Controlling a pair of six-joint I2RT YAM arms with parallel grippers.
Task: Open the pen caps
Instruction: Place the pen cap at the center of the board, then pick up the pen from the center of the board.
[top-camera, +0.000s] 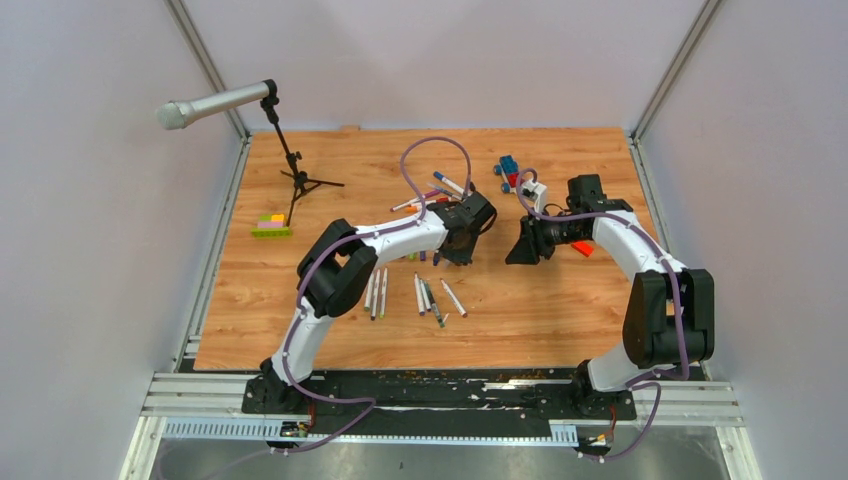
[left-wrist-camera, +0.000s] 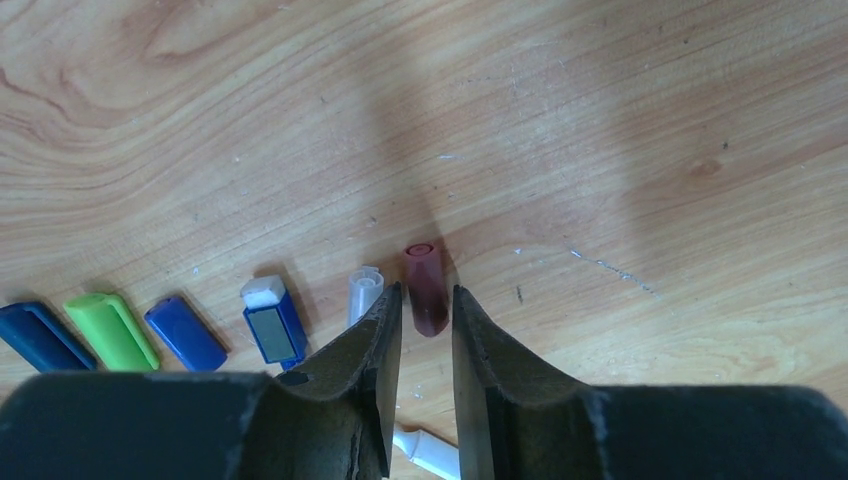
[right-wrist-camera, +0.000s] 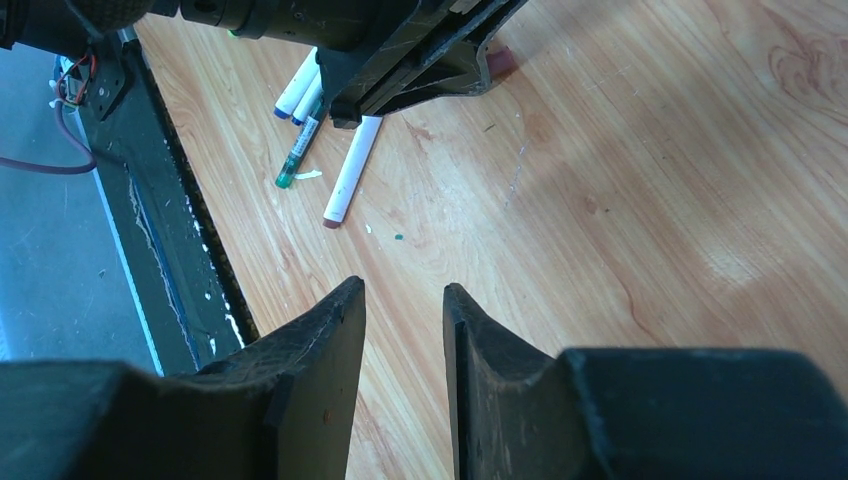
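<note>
left gripper (left-wrist-camera: 427, 293) narrowly parted, dark red cap (left-wrist-camera: 425, 283) lying apparently loose between its tips, beside a row of removed caps (left-wrist-camera: 180, 335). right gripper (right-wrist-camera: 404, 290) slightly open, empty. uncapped pens (top-camera: 428, 296) lie near; capped pens (top-camera: 441, 186) beyond apparently await opening.

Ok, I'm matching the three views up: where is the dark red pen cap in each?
Top external: not made out; the left claw hangs over that spot.
Left wrist: the dark red cap lies at centre, between the claw's tips.
Right wrist: top edge, its red end pokes out past that claw.
Shared landmark: the left claw.
</note>
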